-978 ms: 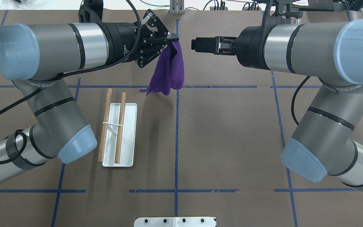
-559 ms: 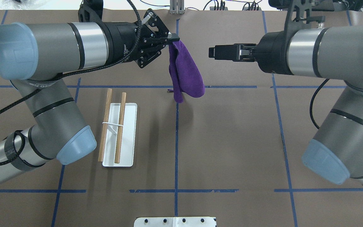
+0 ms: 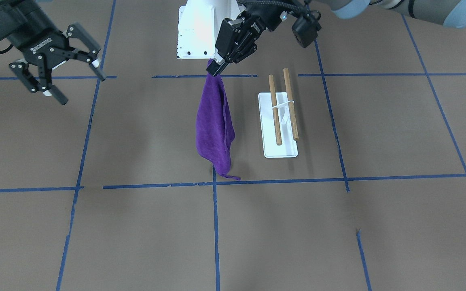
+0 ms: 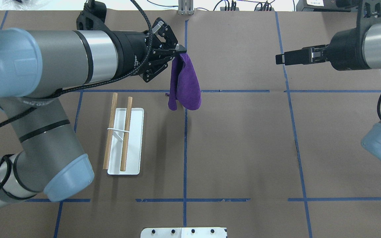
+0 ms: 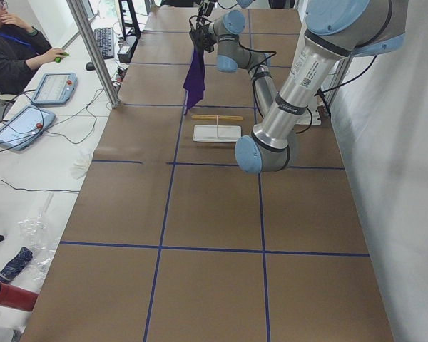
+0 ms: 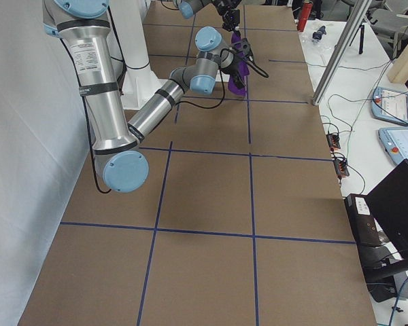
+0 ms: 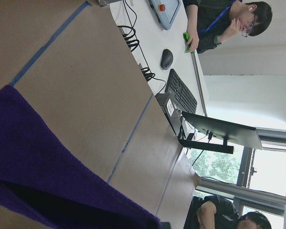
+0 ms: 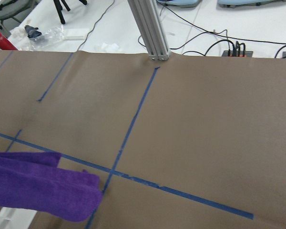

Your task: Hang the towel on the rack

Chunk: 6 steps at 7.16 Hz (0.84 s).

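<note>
Pinching the top corner of the purple towel (image 4: 185, 82) between the left fingers (image 4: 181, 49), closed tight on the cloth. Dangling it in a long narrow fold over the tabletop (image 4: 243, 148), close to the crossing of the blue tape lines (image 4: 236, 91) at the middle. Keeping it apart from the rack (image 4: 134, 148), a white base carrying two wooden rods (image 4: 126, 132), set just beside the towel on the left arm's side. Holding the right fingers (image 4: 278, 59) spread wide, gripping nothing, well apart from the towel toward the right edge.
</note>
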Each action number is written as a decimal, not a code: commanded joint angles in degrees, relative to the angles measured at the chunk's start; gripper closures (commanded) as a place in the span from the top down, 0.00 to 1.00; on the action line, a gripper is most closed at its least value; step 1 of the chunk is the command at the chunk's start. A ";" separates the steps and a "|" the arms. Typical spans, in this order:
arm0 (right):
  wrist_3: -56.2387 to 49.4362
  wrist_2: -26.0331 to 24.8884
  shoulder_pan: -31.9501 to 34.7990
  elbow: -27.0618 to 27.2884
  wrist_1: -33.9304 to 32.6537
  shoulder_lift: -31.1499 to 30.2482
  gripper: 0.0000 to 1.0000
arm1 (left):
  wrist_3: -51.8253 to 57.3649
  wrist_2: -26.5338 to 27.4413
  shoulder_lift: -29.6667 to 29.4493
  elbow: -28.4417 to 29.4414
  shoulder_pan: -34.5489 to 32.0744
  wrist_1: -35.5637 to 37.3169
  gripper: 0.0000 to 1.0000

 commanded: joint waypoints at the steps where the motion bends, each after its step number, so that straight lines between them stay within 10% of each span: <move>1: -3.39 3.35 3.52 -3.23 -0.16 -4.51 1.00 | 0.47 12.03 0.24 -6.05 8.16 14.06 0.00; 6: -22.80 14.36 13.38 -8.70 -13.50 -8.22 1.00 | 14.24 12.60 4.79 -22.75 8.02 42.58 0.00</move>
